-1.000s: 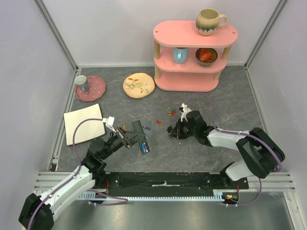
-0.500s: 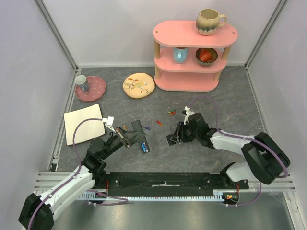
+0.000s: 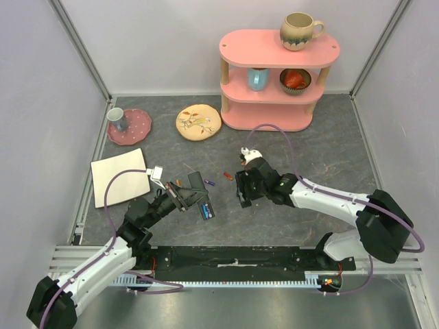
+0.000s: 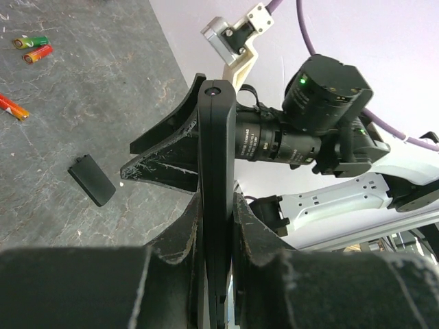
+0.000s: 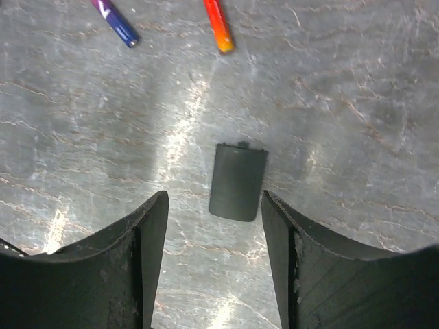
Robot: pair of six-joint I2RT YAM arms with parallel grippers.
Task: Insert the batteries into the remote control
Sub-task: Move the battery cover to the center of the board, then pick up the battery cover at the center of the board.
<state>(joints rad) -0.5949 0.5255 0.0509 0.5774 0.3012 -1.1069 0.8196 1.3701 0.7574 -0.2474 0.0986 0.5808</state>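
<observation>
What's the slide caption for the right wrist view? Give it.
Open right gripper hovering above the small black cover, two batteries beyond.

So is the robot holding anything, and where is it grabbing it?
The left tool pinches the remote control near one end; the right tool holds nothing.

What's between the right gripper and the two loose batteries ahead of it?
A small black cover lies flat on the table, just off the open right gripper, short of the blue battery and the red-orange battery. The right wrist view shows it.
</observation>
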